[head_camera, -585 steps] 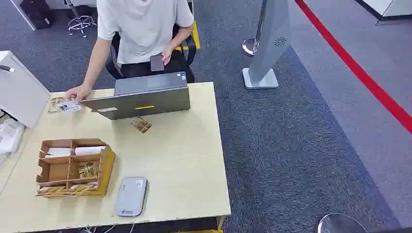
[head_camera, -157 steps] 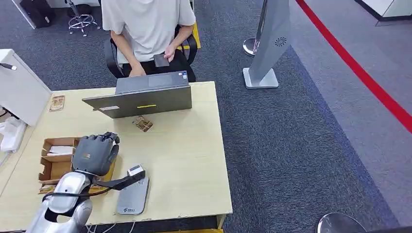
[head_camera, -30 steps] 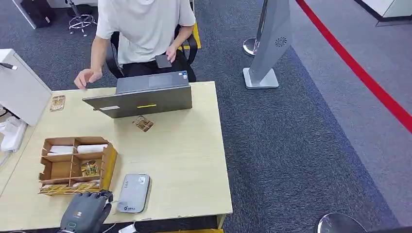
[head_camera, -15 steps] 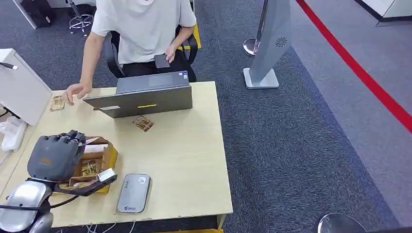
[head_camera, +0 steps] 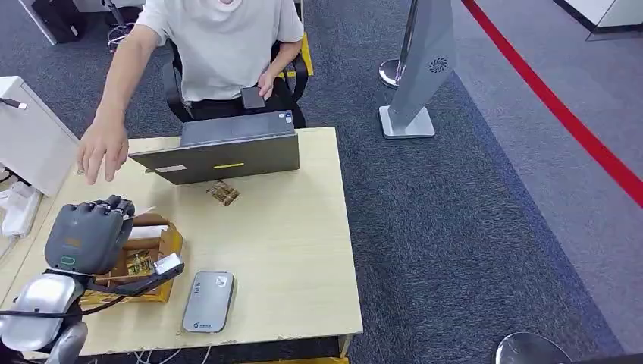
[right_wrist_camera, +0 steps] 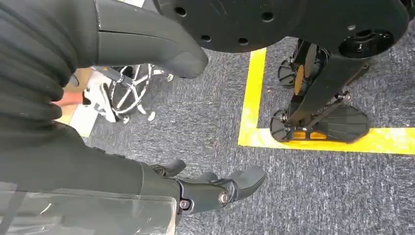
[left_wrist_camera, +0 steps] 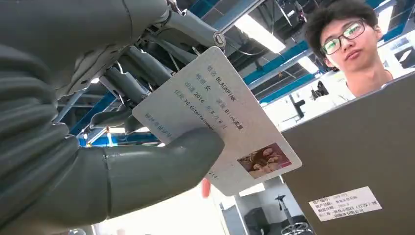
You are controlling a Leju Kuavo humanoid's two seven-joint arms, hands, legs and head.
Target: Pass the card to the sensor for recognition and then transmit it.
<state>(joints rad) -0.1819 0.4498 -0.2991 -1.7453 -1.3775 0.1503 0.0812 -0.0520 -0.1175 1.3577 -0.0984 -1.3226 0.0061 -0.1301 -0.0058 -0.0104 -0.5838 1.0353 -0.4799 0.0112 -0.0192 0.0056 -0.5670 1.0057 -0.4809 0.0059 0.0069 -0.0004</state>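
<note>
Left hand pinches the ID card near the table's left edge; a thin grip could slip during handover; right hand hangs empty, fingers apart.

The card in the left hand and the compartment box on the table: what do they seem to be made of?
The card, held by the left hand, looks like thin rigid plastic, smooth and slightly matte: it stays flat, with printed text and a photo. The compartment box looks like brown unpainted cardboard or thin wood; flat dividers and raw edges show, but which one I cannot tell.
</note>
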